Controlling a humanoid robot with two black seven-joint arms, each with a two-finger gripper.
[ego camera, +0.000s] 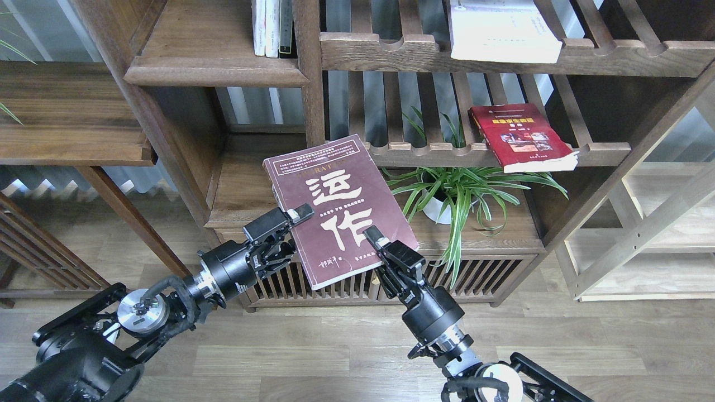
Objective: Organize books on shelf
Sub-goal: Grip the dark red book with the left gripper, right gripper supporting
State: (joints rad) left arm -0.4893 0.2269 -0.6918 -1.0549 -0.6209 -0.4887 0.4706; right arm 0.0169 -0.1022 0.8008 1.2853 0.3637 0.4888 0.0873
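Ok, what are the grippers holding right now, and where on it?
The maroon book, between both: left gripper clamps its left edge, right gripper its lower right edge. It is held in the air, tilted.

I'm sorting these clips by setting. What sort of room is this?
Probably a home study or living room: a dark wooden bookcase holding books, such as the red book on a slatted rack, a potted spider plant, and wood-plank flooring.

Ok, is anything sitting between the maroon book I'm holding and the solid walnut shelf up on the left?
Nothing visible blocks it. The maroon book is held by the left hand and right hand below the walnut shelf. That board is bare on its left part; upright books stand only at its right end.
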